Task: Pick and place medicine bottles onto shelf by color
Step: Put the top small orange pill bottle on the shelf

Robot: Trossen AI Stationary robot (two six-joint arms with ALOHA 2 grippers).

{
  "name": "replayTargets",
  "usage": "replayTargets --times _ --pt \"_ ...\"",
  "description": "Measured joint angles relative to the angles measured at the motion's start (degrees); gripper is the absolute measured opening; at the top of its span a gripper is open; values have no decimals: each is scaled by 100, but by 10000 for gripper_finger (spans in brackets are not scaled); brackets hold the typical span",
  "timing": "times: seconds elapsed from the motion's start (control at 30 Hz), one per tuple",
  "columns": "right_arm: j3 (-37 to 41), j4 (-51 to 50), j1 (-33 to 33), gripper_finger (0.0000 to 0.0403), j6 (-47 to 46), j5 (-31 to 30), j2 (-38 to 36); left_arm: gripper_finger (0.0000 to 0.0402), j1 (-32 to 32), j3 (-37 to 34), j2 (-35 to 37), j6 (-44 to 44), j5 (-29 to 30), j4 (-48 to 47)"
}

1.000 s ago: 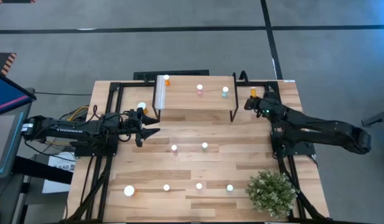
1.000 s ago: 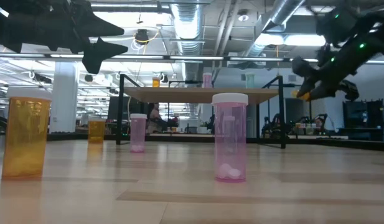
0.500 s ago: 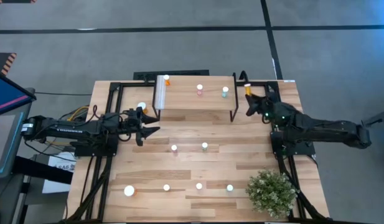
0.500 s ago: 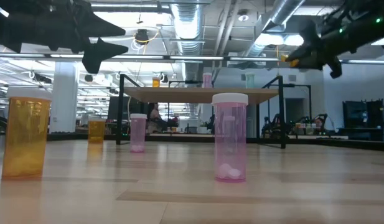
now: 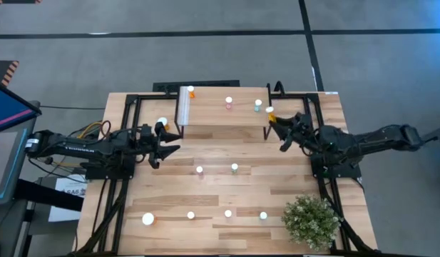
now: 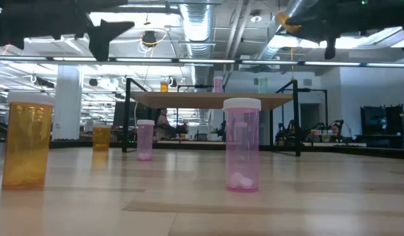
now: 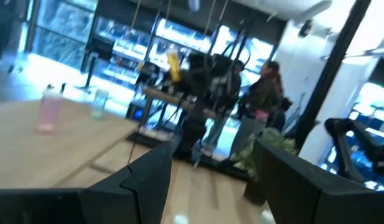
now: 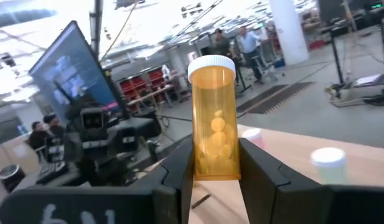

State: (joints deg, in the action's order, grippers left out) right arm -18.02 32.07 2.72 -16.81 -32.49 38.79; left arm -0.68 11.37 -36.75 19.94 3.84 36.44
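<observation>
My right gripper [image 5: 276, 123] is shut on an orange white-capped medicine bottle [image 5: 270, 113], raised just off the shelf's right end. The shelf [image 5: 223, 118] carries an orange bottle [image 5: 190, 91], a pink one [image 5: 229, 103] and a teal one [image 5: 257, 106], each standing on its base. A larger orange bottle [image 5: 162, 123] stands on the table by the shelf's left end. Several more bottles stand on the table, among them a pink one [image 6: 242, 145]. My left gripper [image 5: 170, 147] is open in the air at the table's left, touching nothing. My right gripper pinches the orange bottle's lower body [image 8: 211, 163] between its two fingers [image 8: 257, 171]. The fingers come about level from the table's right side. The bottle is lifted clear, higher than the shelf top, cap [image 8: 211, 64] uppermost and a little tilted.
A green potted plant [image 5: 311, 221] stands at the near right corner. Black frame rails [image 5: 127, 107] run along the table's left and right sides. People and equipment show in the room beyond the table.
My right gripper has carried the orange bottle from the far right corner toward the shelf's right end, rising and tipping up from pointing downward to about level. My left gripper has tipped its fingers upward a little and risen slightly.
</observation>
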Motion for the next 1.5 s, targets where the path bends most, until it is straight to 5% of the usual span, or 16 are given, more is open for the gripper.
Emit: replayTargets --times 0.43,0.87,1.2,1.5 --pt "-238 3179 482 123 684 138 2588 215 35 55 -72 -280 435 210" --pt "-2056 3172 670 123 1238 560 4616 273 67 1157 -1839 -521 162 201" --pt "-2559 3167 873 123 1178 679 5396 289 76 1874 -2783 -608 -167 214" --pt "-2850 2539 844 123 1066 710 5538 289 76 2005 -2940 -728 -354 252"
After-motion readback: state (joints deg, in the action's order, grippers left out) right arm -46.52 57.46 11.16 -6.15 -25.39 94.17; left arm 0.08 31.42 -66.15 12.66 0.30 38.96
